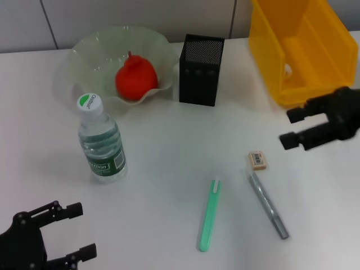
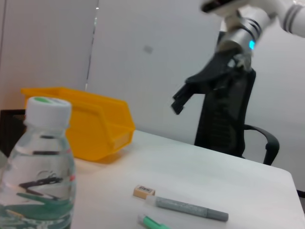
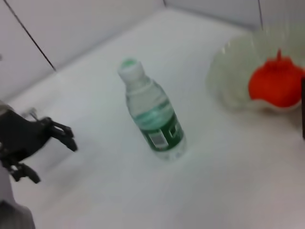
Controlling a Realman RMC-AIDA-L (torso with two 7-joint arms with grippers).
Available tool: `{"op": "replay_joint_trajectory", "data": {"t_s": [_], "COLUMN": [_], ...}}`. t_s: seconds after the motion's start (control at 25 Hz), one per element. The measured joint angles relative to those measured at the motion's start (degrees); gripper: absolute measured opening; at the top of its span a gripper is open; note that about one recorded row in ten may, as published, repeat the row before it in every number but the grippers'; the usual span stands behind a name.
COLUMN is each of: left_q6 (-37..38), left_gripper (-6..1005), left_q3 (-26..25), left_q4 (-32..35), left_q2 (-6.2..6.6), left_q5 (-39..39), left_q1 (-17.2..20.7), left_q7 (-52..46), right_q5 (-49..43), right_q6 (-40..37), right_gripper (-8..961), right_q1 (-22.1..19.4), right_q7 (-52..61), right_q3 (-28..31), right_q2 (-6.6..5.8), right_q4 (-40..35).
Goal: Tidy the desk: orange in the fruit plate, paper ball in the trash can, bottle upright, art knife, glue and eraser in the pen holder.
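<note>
Right hand (image 1: pixel 291 127) spread, empty, hovering above bench (image 1: pixel 169 157) just in front of trash can (image 1: pixel 301 48). Eraser (image 1: pixel 257 160) lies on bench near it, toward robot. Left hand (image 1: pixel 76 230) released, empty, low at near edge; upright bottle (image 1: pixel 101 140) stands beyond it. Orange (image 1: pixel 135 79) sits in fruit plate (image 1: pixel 84 56), beside pen holder (image 1: pixel 201 70).

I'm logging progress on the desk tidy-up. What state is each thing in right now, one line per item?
orange: in the fruit plate.
bottle: upright, capped.
trash can: something white inside, unclear.
pen holder: upright, contents hidden.
eraser: flat on the table.
grey art knife: flat beside the eraser.
green glue stick: lying flat.
left gripper: open, empty.
right gripper: open, empty, by the trash can.
</note>
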Motion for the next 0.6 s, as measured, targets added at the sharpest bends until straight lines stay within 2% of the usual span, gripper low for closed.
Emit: {"op": "replay_joint_trajectory", "data": {"t_s": [0.08, 0.12, 0.16, 0.28, 0.32, 0.36, 0.48, 0.52, 0.56, 0.6], "left_q6": [0.3, 0.6, 0.6, 0.9, 1.2, 1.4, 1.8, 1.9, 1.9, 2.0], "left_gripper": [785, 785, 785, 785, 785, 785, 785, 785, 785, 785], "left_q3": [0.0, 0.2, 0.2, 0.5, 0.6, 0.6, 0.6, 0.6, 0.6, 0.6], "left_q4": [0.0, 0.0, 0.0, -0.1, -0.1, -0.1, -0.1, -0.1, -0.1, -0.1], "left_q2": [0.00, -0.02, -0.02, -0.04, -0.05, -0.06, -0.07, -0.07, -0.07, -0.07], "left_q5": [0.0, 0.2, 0.2, 0.4, 0.4, 0.4, 0.4, 0.4, 0.4, 0.4], "left_q1": [0.1, 0.2, 0.2, 0.2, 0.2, 0.2, 0.2, 0.0, 0.0, -0.1], "left_q7": [0.4, 1.1, 1.1, 1.9, 2.7, 3.2, 3.9, 4.0, 4.0, 4.0], "right_q5": [-2.7, -6.2, -6.2, -11.2, -14.4, -14.4, -17.5, -19.3, -19.3, -21.6], "right_q6": [0.0, -0.3, -0.3, -1.0, -1.4, -1.4, -2.0, -2.1, -2.1, -1.6], "right_gripper": [814, 814, 814, 814, 814, 814, 814, 815, 815, 815], "right_q1": [2.8, 6.3, 6.3, 11.7, 15.3, 15.3, 19.8, 22.4, 22.4, 24.9], "right_q7": [6.7, 13.6, 13.6, 23.0, 28.2, 28.2, 32.1, 34.1, 34.1, 35.9], "right_q3": [-3.7, -7.1, -7.1, -11.1, -12.9, -12.9, -14.2, -14.9, -14.9, -16.0], "right_q2": [-0.35, -0.77, -0.77, -1.21, -1.28, -1.28, -0.98, -0.56, -0.56, 0.03], "right_q4": [-1.7, -2.3, -2.3, -1.6, -0.3, -0.3, 3.3, 6.5, 6.5, 10.2]}}
